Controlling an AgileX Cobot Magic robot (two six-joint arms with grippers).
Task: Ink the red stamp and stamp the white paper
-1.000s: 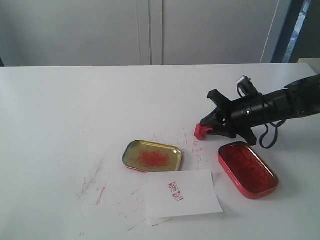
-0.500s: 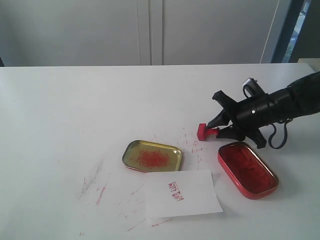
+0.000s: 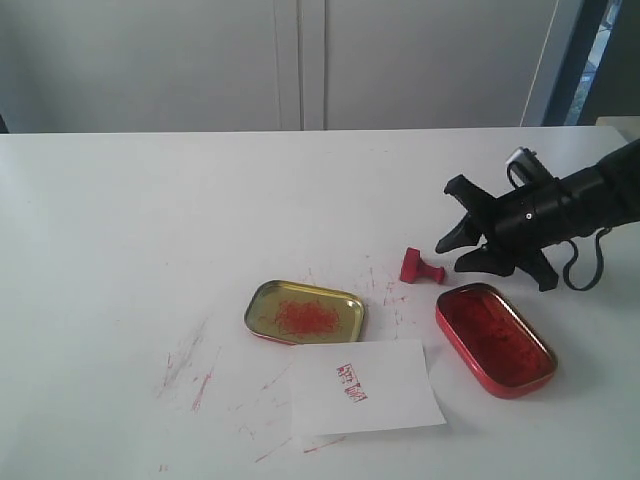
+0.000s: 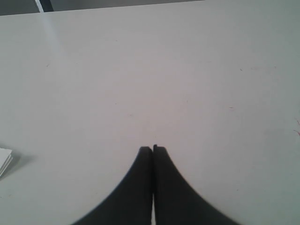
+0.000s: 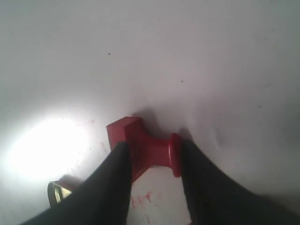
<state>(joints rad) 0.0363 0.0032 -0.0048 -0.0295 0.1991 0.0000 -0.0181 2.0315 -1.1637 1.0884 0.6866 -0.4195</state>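
The red stamp (image 3: 421,267) lies on its side on the white table, between the gold tin (image 3: 305,311) and my right gripper (image 3: 456,254). That gripper is open and stands just right of the stamp's knob, apart from it. In the right wrist view the stamp (image 5: 140,143) shows between the two dark fingers of the right gripper (image 5: 153,146), held by neither. The white paper (image 3: 365,386) lies near the front edge and bears a red imprint. My left gripper (image 4: 153,148) is shut on nothing over bare table.
A red tin of ink (image 3: 495,338) sits open right of the paper, below my right arm. Red streaks mark the table (image 3: 190,370) left of the tins. A white edge (image 4: 3,159) shows in the left wrist view.
My right gripper has let go of the stamp and drawn back to the right. The stamp now lies tipped on its side on the table.
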